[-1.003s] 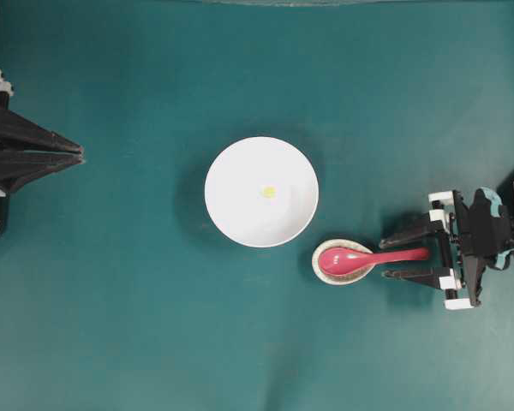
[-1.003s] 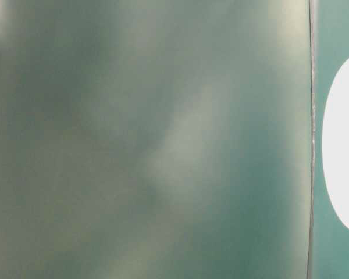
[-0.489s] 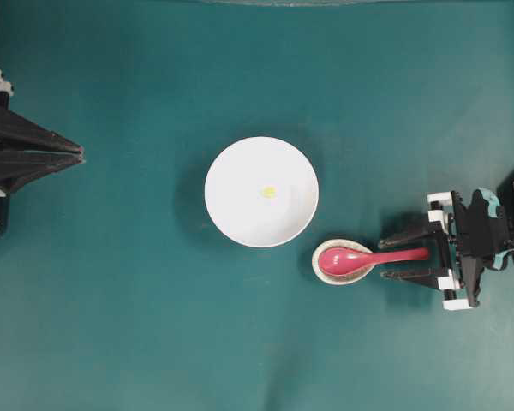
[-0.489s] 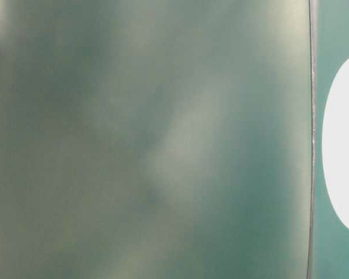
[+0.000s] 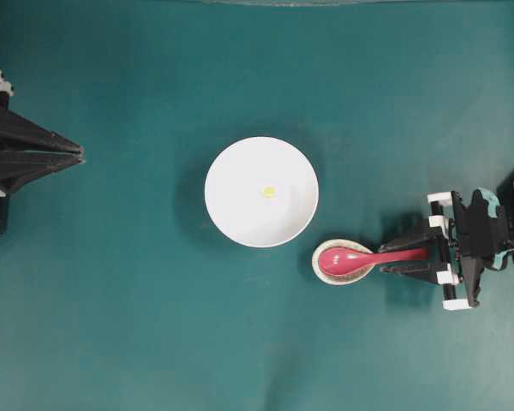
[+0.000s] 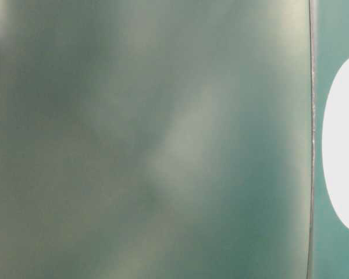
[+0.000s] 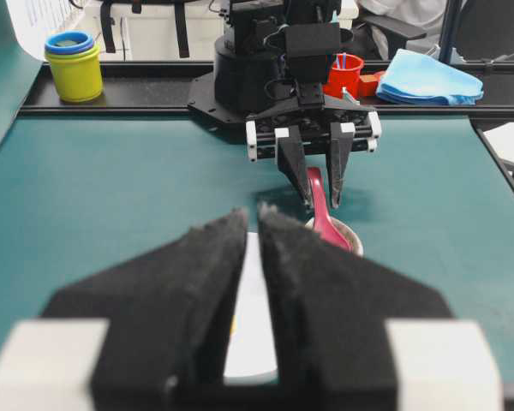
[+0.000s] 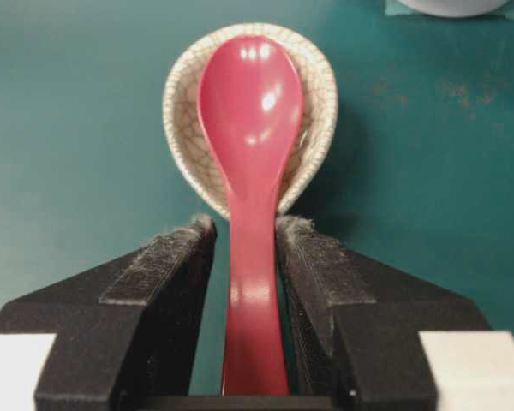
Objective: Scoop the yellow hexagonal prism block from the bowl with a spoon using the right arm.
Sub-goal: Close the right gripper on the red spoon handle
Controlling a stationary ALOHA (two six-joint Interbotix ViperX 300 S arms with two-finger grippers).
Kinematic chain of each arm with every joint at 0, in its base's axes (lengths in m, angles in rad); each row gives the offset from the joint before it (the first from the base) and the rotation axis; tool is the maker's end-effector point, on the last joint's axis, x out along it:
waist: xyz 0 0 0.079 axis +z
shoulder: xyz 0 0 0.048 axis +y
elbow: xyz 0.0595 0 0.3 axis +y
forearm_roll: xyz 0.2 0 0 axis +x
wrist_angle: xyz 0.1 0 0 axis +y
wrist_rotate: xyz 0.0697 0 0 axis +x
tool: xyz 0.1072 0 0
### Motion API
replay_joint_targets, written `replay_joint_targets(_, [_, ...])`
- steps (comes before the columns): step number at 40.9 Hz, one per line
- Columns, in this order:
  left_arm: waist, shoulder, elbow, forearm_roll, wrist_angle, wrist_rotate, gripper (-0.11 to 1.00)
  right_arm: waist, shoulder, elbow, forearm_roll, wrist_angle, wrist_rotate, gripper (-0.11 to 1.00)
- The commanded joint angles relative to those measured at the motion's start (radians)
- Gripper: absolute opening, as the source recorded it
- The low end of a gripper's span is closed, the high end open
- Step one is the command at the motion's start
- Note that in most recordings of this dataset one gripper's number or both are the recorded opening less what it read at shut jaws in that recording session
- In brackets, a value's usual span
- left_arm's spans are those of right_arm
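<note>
The white bowl (image 5: 231,171) stands mid-table with the tiny yellow hexagonal prism block (image 5: 269,191) inside, right of its centre. To its lower right the pink-red spoon (image 5: 351,259) lies with its scoop in a speckled beige rest (image 5: 343,279) and its handle pointing right. My right gripper (image 5: 385,259) straddles that handle. In the right wrist view the spoon (image 8: 250,111) runs between the fingers (image 8: 176,265) of the gripper (image 8: 244,224), with a thin gap still showing on each side. My left gripper (image 5: 79,154) sits at the left edge, shut and empty.
Beyond the table's far edge, the left wrist view shows a yellow cup (image 7: 73,64), a red cup (image 7: 343,75) and a blue cloth (image 7: 433,77). The table-level view is mostly a blur, with only the bowl's edge (image 6: 343,145) showing at its right side.
The right gripper's fingers have drawn in closer to the spoon handle. The spoon, bowl and left arm have not moved.
</note>
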Motion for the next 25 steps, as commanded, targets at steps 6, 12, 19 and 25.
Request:
replay_joint_targets(6, [0.002, 0.009, -0.018, 0.002, -0.012, 0.002, 0.14, 0.005, -0.009, -0.005, 0.021, 0.002, 0.002, 0.41])
replay_joint_targets(12, [0.002, 0.009, -0.018, 0.002, -0.011, 0.002, 0.14, 0.005, -0.009, -0.006, 0.021, 0.006, 0.002, 0.38])
replay_joint_targets(19, [0.002, 0.009, -0.018, 0.002, -0.011, 0.002, 0.14, 0.005, -0.009, -0.011, 0.021, 0.018, 0.002, 0.31])
replay_joint_targets(25, [0.002, 0.009, -0.018, 0.002, -0.011, 0.002, 0.14, 0.003, -0.009, -0.011, 0.021, 0.017, 0.002, 0.28])
